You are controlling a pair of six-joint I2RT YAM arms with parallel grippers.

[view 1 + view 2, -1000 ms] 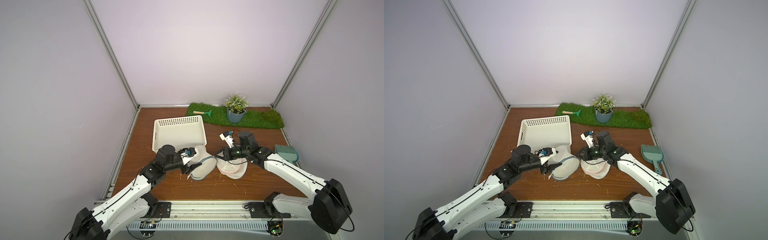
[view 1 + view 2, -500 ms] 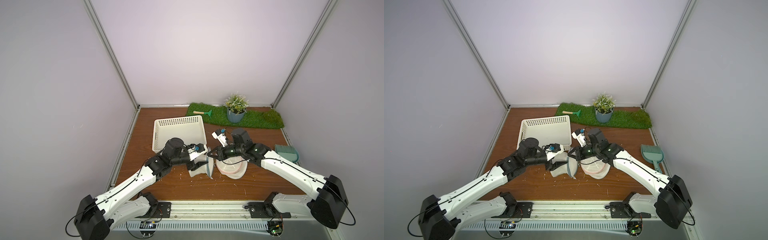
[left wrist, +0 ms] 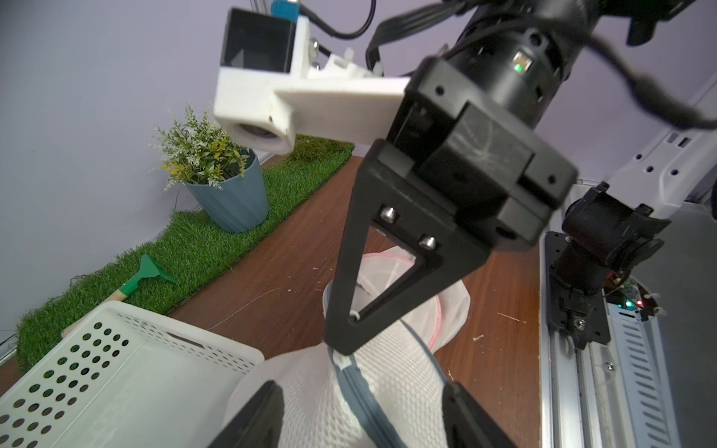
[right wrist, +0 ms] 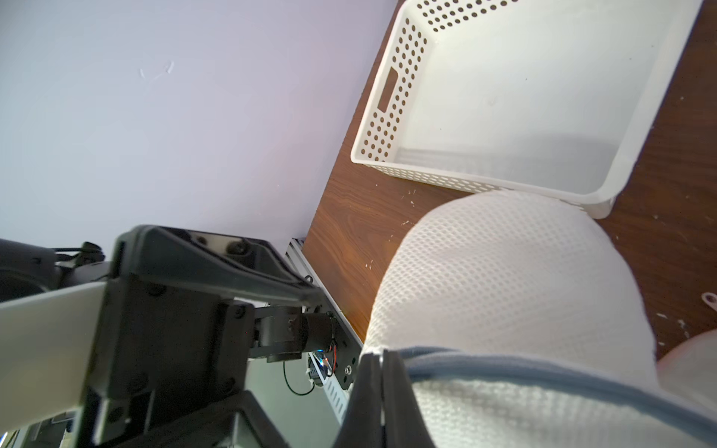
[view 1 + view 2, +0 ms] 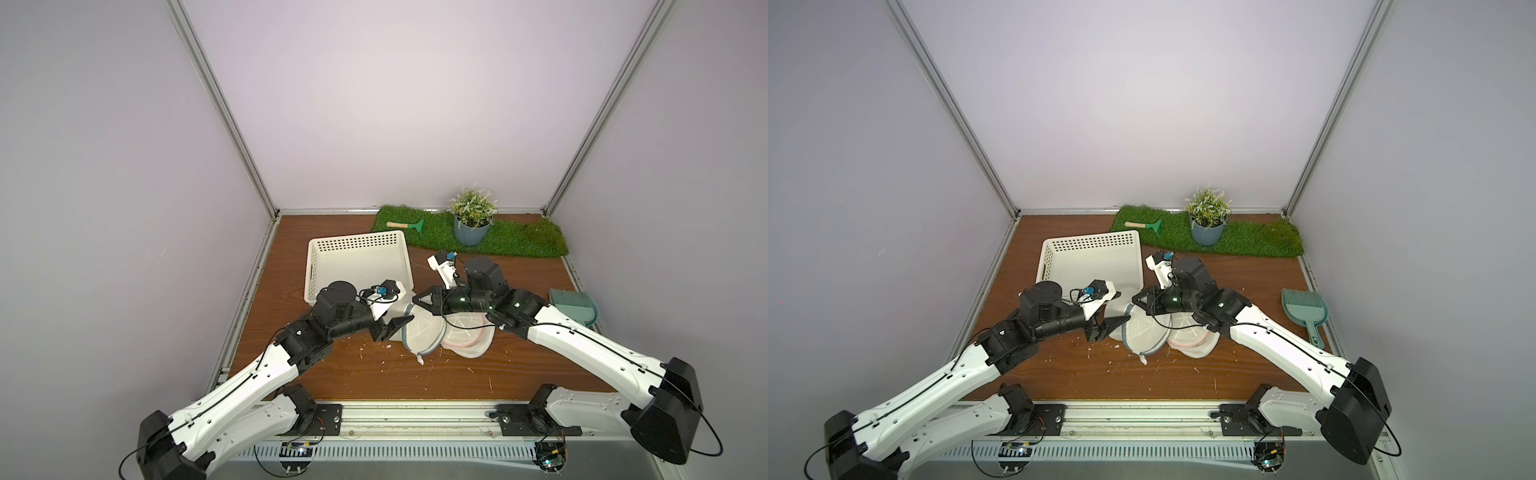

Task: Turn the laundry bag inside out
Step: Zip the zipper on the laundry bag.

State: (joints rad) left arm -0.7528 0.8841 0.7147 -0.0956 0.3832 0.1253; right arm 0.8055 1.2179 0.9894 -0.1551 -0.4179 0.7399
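The laundry bag [image 5: 419, 334] [image 5: 1144, 332] is white mesh with a grey-blue zipper band and stands propped on edge on the wooden floor. My right gripper [image 5: 415, 300] [image 5: 1135, 300] [image 4: 382, 391] is shut on the zipper end at the bag's top rim. The left wrist view shows that pinch from the front, with the right gripper [image 3: 341, 345] on the zipper. My left gripper [image 5: 400, 326] [image 5: 1118, 323] [image 3: 361, 419] is open at the bag's left side. Its fingers [image 3: 256, 419] straddle the mesh [image 3: 349, 411].
A second white bag with pink trim [image 5: 467, 338] [image 5: 1192, 340] lies against the right side. A white perforated basket [image 5: 353, 243] stands just behind. A grass mat [image 5: 511, 245] at the back holds a plant pot [image 5: 471, 235] and a green rake [image 5: 409, 225]. A teal dustpan [image 5: 575, 307] lies at the right.
My right gripper has pulled the bag's zipper rim to the left and raised the bag on edge. The left gripper came in toward the bag, then drew back slightly.
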